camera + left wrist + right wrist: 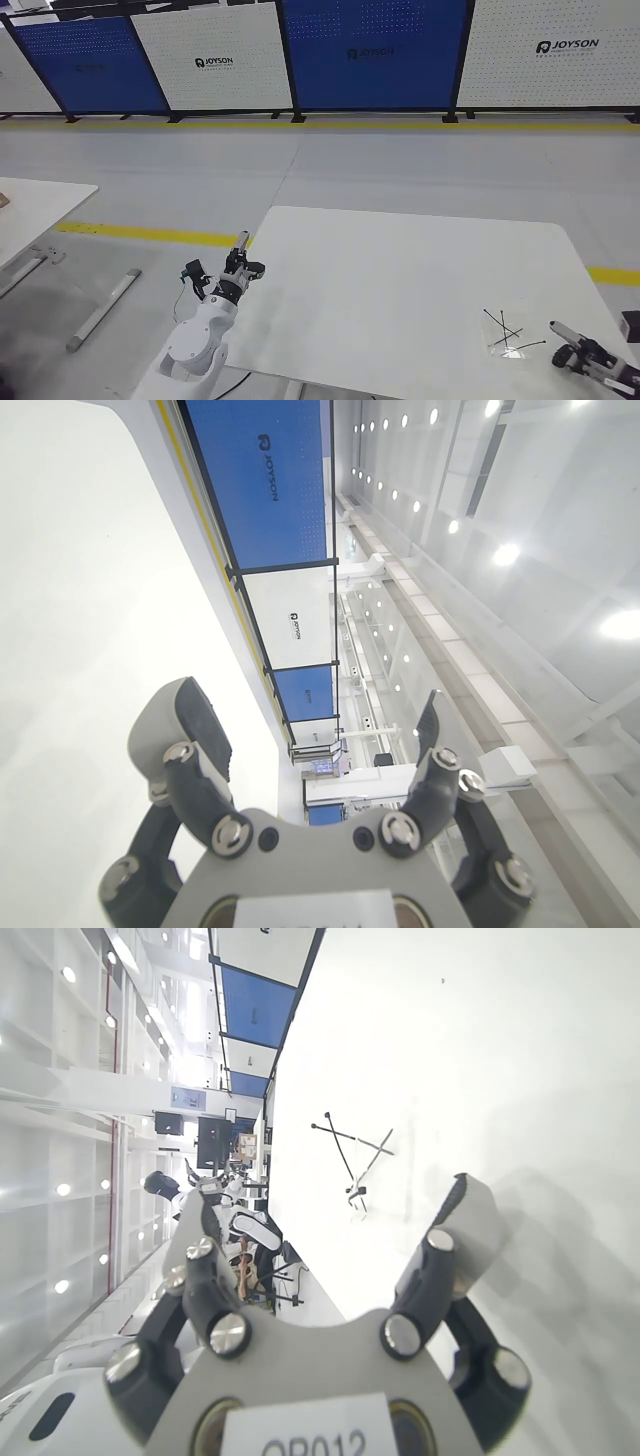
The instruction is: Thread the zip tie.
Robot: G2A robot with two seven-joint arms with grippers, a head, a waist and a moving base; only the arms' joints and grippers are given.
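A small cluster of black zip ties (507, 330) lies flat on the white table (400, 270) near its front right corner, the ties crossed over one another. 1 has its long axis running roughly away from the robot, another slants from far left to near right, and a 3rd, curved one lies on the near side of the cluster. The right wrist view adds what the top view leaves as thin lines: 2 ties carry their square heads at the ends farther from the right claw (332, 1185). That claw is spread wide and empty, near the ties but apart from them. The left claw (315, 710) is at the table's left edge, well apart, also wide and holding nothing.
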